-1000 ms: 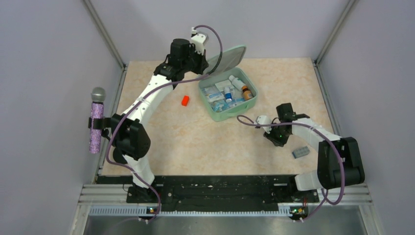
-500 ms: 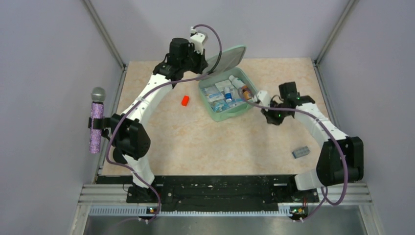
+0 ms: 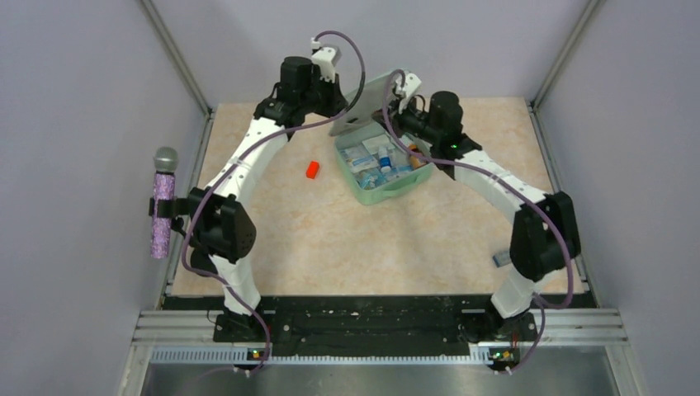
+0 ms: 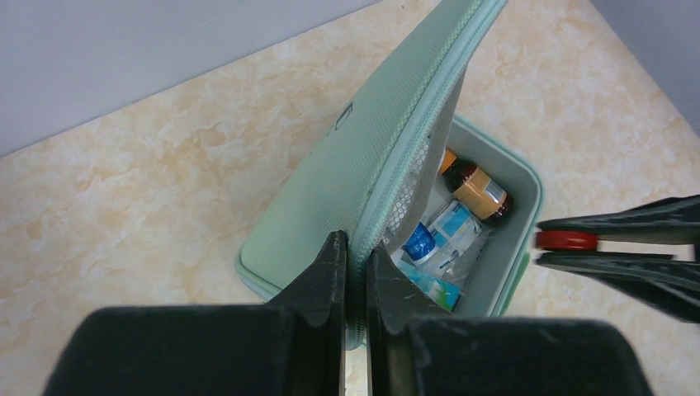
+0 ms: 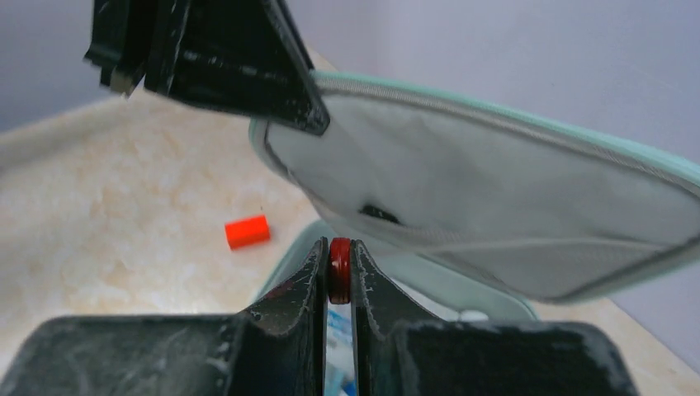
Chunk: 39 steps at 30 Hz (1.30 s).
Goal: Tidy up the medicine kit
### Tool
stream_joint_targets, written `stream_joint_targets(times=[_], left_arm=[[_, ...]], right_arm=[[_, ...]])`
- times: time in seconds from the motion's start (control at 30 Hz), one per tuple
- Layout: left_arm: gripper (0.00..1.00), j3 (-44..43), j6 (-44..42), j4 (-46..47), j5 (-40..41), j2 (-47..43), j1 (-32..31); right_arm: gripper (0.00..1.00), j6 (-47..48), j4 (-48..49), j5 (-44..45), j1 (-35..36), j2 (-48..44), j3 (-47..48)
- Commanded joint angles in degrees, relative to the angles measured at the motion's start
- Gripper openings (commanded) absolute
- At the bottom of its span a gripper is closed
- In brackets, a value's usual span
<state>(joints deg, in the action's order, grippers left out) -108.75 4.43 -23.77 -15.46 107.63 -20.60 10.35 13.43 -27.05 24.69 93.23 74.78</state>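
Left of the medicine kit (image 3: 369, 196), loose on the surface (image 3: 289, 231): a small orange block (image 3: 312, 170), near the kit's left wall but not touching, not yet packed. At the kit's far-left corner: left tool (image 4: 355, 272) clenched on the zip edge of the lid (image 4: 388, 140), holding it tilted up over the tray like a half-raised flap. Kit itself toward the far middle of the surface, tray open and already well filled: blue-and-white packets (image 4: 450, 231), plus a brown bottle (image 4: 477, 188) against the right wall. Over the kit's right side, under the raised lid: right tool (image 5: 338, 256) clenched on a thin red disc (image 4: 565, 241), hanging above the tray and clear of its contents. Well to the right of the kit, nearer the arm bases: a grey-blue piece (image 3: 500, 259) lying on the surface.

Step in hand, by the look of it: packing, with the lid propped by one tool and the disc poised by the other. Next move, probably: push the disc into the pocket on the lid's inner side, keeping off the brown bottle, then release. Ample room between lid and tray. Afterwards, likely the block and the grey-blue piece to fetch before closing.
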Motion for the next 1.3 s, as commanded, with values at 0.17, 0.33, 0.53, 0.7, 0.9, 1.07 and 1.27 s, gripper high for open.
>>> stream_joint_targets(times=[0.17,0.33,0.53,0.7,0.9,1.07,1.27], left_arm=[[0.0,-2.22,7.99,0.12,-2.8,0.36,1.79],[0.0,-2.09,7.6,-0.05,-3.49,0.1,1.88],[0.0,-2.27,7.25,0.05,-3.94,0.48,1.94],[0.0,-2.55,6.42,0.13,-3.66,0.79,1.97],[0.0,-3.12,5.99,0.42,-3.73,0.95,2.27],[0.0,-3.39,4.05,0.74,-4.76,0.99,2.66],[0.0,-0.97,-0.08,2.8,-14.22,-0.91,2.76]], right_arm=[[0.0,-18.57,16.34,7.87,3.22,13.37,10.35],[0.05,-17.73,17.27,10.88,3.1,15.89,10.16],[0.12,-17.7,17.33,10.56,3.16,18.27,12.44],[0.43,-16.87,17.12,10.09,3.01,19.15,13.93],[0.56,-18.12,14.96,6.36,1.81,15.98,15.55],[0.56,-19.0,12.15,3.56,-0.47,9.16,11.22],[0.58,-20.63,4.37,2.88,-7.13,-0.72,3.46]])
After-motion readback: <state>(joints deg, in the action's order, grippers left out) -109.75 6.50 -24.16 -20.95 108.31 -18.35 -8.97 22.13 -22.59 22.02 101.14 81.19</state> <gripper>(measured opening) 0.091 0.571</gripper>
